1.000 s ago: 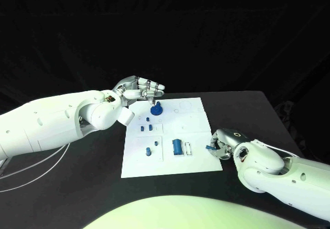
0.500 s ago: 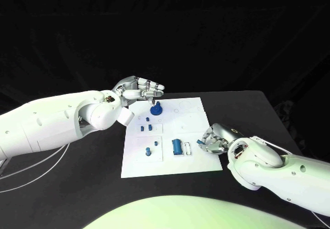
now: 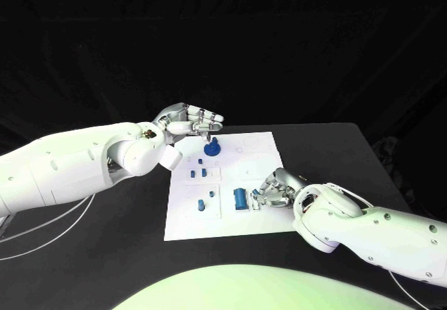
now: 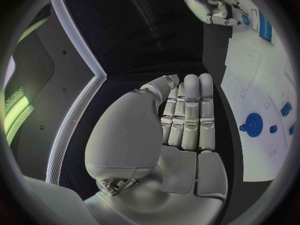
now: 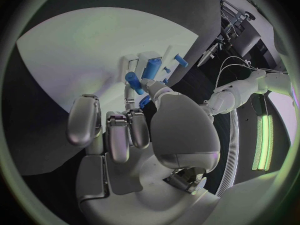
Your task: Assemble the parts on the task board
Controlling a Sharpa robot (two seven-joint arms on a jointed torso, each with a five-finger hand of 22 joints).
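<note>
The white task board (image 3: pixel 223 223) lies mid-table. My right hand (image 3: pixel 270 192) hovers low over its right half, pinching a small blue part (image 5: pixel 132 80) between thumb and a finger. Just left of that hand, a blue cylinder (image 3: pixel 240 197) lies in its slot. Near the board's far left corner stands a round blue knob part (image 3: pixel 212 149). My left hand (image 3: pixel 191 121) hangs just above and to the left of the knob, fingers side by side and thumb tucked, holding nothing. In the left wrist view, the knob (image 4: pixel 253 122) sits to the right of the fingers (image 4: pixel 190 115).
Small blue pegs (image 3: pixel 193 173) stand in the board's left column, with another peg (image 3: pixel 200 205) nearer the front. The table's far edge runs just behind the board. Cables hang off the table's left side.
My right hand has moved left from the board's right edge onto the board, carrying the small blue part toward the cylinder. The left hand has stayed put.
</note>
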